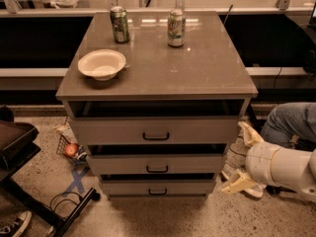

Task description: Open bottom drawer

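— So, where is the gripper?
— Low beside the cabinet's right side, jaws spread wide, holding nothing.
— And the bottom drawer?
— Lowest of three (small black handle), just above the floor. Its right end is near the gripper's lower finger.

The arm enters from the right edge at about four o'clock. Its thick white wrist lies nearly level, pointing toward nine o'clock. The gripper sits low at lower right, its two cream fingers spread wide and empty, one angled toward eleven o'clock, the other toward eight.
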Tool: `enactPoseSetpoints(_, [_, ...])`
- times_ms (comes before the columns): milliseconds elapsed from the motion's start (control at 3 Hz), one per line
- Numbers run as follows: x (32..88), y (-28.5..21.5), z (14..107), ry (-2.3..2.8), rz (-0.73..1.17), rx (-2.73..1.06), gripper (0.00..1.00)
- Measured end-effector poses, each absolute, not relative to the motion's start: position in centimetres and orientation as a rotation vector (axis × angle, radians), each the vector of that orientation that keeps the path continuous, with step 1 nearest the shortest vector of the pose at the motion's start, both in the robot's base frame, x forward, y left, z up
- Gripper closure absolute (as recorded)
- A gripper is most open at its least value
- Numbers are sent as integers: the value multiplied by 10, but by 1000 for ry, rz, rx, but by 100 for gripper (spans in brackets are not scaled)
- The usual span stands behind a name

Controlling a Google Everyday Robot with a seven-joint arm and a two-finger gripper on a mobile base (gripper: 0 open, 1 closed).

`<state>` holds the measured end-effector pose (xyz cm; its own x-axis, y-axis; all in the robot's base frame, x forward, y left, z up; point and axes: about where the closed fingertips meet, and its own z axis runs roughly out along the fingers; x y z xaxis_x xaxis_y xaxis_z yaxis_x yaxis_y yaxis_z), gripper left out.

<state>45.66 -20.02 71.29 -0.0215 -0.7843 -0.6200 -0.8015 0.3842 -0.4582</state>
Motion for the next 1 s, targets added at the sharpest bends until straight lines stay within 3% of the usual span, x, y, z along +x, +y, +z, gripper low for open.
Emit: enactPoseSetpoints(1000, [468,-192,619,1790,74,-1393,0])
